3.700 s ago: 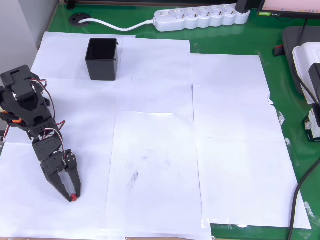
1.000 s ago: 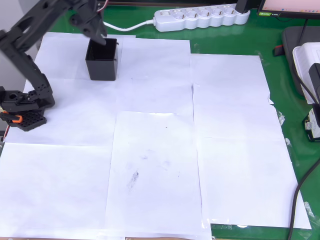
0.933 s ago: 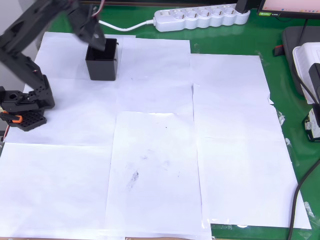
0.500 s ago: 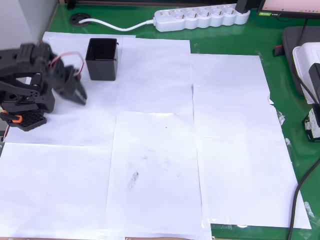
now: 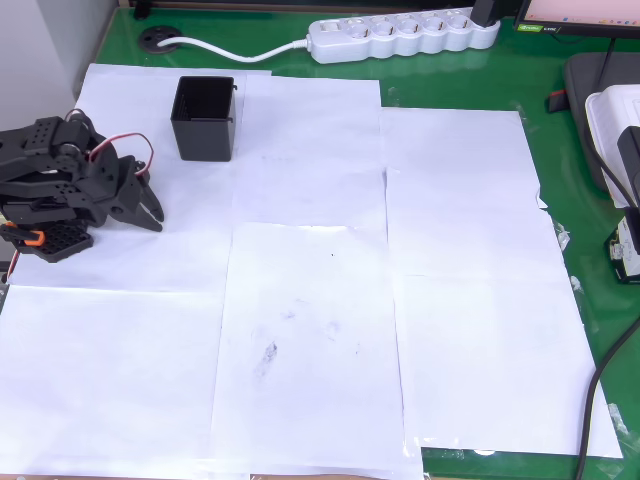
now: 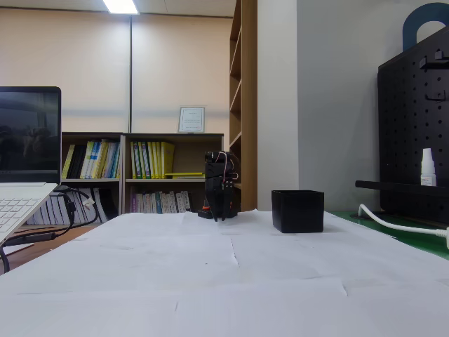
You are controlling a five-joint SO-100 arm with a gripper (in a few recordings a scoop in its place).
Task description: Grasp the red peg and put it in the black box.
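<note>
Pincer [image 5: 150, 215] shut, empty, low over paper, just left-below black box [image 5: 205, 118] in overhead view.

Bench [image 5: 460, 75]: green top
Paper sheets [image 5: 300, 300]: white, covering most of it
Black box [image 5: 205, 118]: upright on the paper
Power strip [image 5: 400, 33]: at the far edge

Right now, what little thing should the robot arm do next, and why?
Probably just settle into its folded rest pose and stop. The gripper is tucked back beside the arm's base, apart from the black box, with nothing red between its fingers, and no red peg lies on the white paper sheets. The peg is likely in the box already, though the box's inside is too dark to tell.
</note>
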